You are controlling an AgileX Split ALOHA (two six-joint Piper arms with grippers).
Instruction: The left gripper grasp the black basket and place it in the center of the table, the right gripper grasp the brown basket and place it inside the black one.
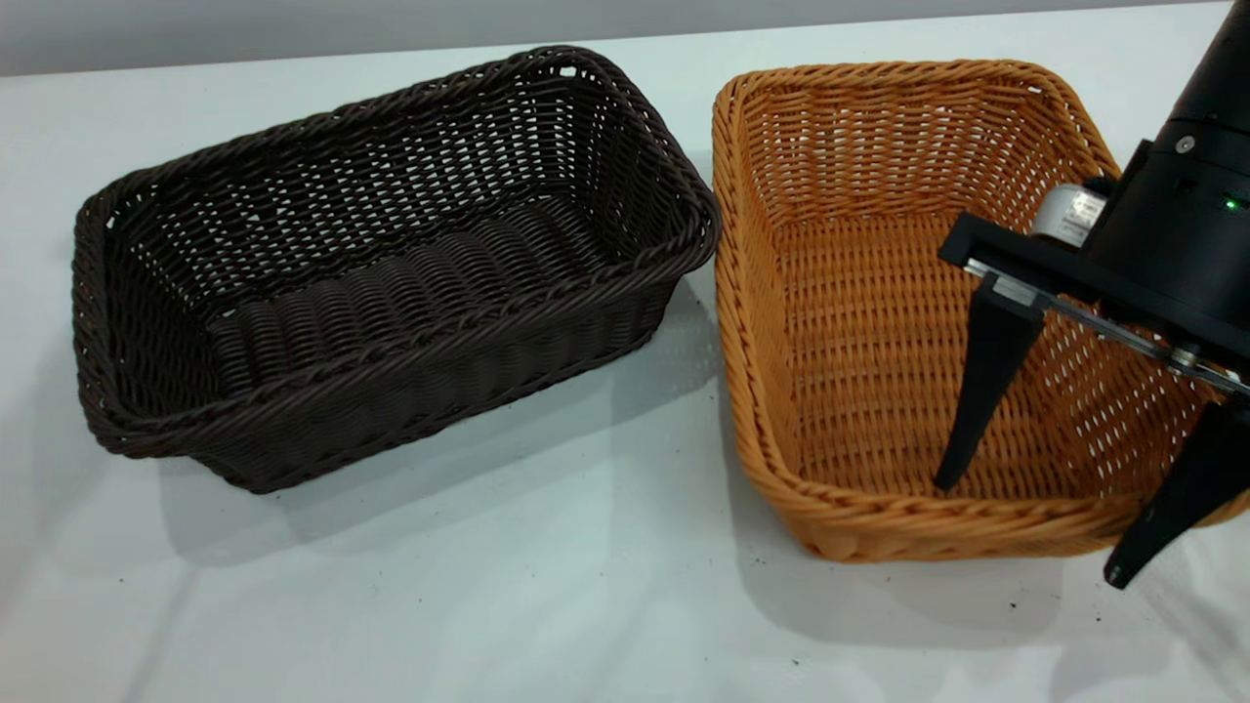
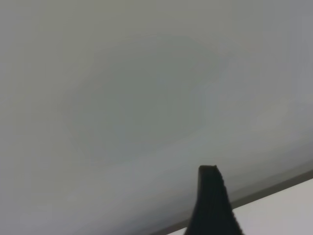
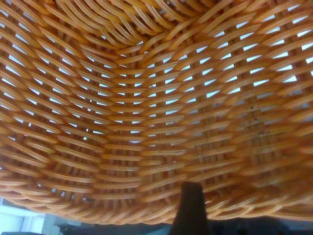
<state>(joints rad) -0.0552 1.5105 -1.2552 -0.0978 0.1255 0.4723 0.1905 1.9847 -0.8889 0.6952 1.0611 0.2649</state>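
Right end effector [image 1: 1035,532] astride brown basket [image 1: 859,322] wall

black basket [image 1: 391,264]: 1 | brown basket [image 1: 869,293]: 1 | table [image 1: 547,586]: 1

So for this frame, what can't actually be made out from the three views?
- Left gripper: outside the exterior view; the left wrist view shows one dark fingertip against blank grey, so open or shut is unknowable.
- Right gripper: its arm is cut by the exterior view's right edge. One finger hangs inside the brown basket, one outside its near corner; contact with the rim is unclear.
- Right wrist view: weave fills it, hiding the black basket and table.
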